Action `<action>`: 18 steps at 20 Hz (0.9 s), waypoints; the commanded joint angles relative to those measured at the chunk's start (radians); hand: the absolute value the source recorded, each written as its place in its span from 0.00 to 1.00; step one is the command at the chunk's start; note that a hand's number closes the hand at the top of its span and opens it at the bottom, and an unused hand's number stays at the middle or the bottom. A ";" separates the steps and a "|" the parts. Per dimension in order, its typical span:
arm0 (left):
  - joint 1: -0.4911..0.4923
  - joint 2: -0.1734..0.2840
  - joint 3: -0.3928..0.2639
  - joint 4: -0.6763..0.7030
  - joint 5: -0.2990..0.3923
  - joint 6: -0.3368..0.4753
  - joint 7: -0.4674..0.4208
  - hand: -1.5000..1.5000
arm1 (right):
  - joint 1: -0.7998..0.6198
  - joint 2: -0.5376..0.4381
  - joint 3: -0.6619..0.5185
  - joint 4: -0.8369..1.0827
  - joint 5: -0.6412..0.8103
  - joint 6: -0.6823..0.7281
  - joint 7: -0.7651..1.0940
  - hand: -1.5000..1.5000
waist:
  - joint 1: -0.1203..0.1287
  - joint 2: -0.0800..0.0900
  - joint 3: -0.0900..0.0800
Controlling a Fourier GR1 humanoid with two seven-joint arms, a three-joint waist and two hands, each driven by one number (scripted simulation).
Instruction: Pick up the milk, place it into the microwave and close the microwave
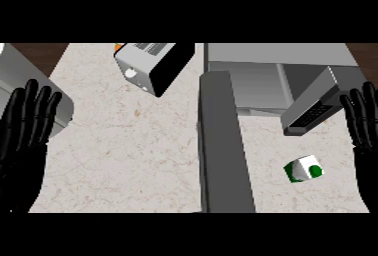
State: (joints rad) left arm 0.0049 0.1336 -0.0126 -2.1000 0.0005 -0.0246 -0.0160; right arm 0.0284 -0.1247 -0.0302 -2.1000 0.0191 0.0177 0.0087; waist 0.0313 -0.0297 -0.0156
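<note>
Lying near counter's [133, 165] front edge (right side), milk [303, 169], untouched

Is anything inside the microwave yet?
No milk in there: the milk carton lies on the counter in front. The microwave is open, door swung out, and much of the cavity can be seen; it looks empty.

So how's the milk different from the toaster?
The milk is a small green-and-white carton; the toaster is bigger, silver with a black side. The milk lies right of the open microwave door, near the right hand; the toaster stands left of it, further back. Both sit tilted on the counter.
</note>
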 commanded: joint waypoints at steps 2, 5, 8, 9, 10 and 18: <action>0.026 0.015 0.076 0.001 0.040 -0.023 -0.036 0.00 | 0.017 0.014 0.013 -0.055 0.017 -0.004 0.021 0.00 | -0.031 0.029 0.015; -0.035 -0.007 0.076 0.112 0.006 0.009 -0.045 0.00 | 0.057 0.041 -0.007 0.040 0.049 -0.026 -0.086 0.00 | -0.034 0.030 0.016; -0.003 -0.040 0.112 0.145 0.117 0.012 0.022 0.00 | 0.080 0.121 0.101 0.040 -0.127 0.044 -0.047 0.00 | -0.032 0.031 0.016; 0.012 -0.070 0.075 0.147 0.083 0.032 0.014 0.00 | 0.118 0.115 0.081 0.031 -0.165 0.071 -0.062 0.00 | -0.038 0.030 0.016; 0.053 -0.047 0.093 0.087 0.109 0.011 0.045 0.00 | 0.100 0.103 0.093 -0.031 -0.163 0.067 0.010 0.00 | -0.030 0.027 0.016; 0.204 -0.130 -0.030 -0.012 0.035 0.015 0.021 0.00 | 0.298 0.124 0.215 -0.059 -0.064 0.019 -0.125 0.00 | -0.033 0.028 0.016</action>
State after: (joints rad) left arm 0.1462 0.0622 0.0482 -2.0453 0.1010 -0.0437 -0.0177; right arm 0.2607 -0.0071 0.1570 -2.1214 -0.0662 0.0453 -0.1017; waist -0.0001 -0.0018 -0.0002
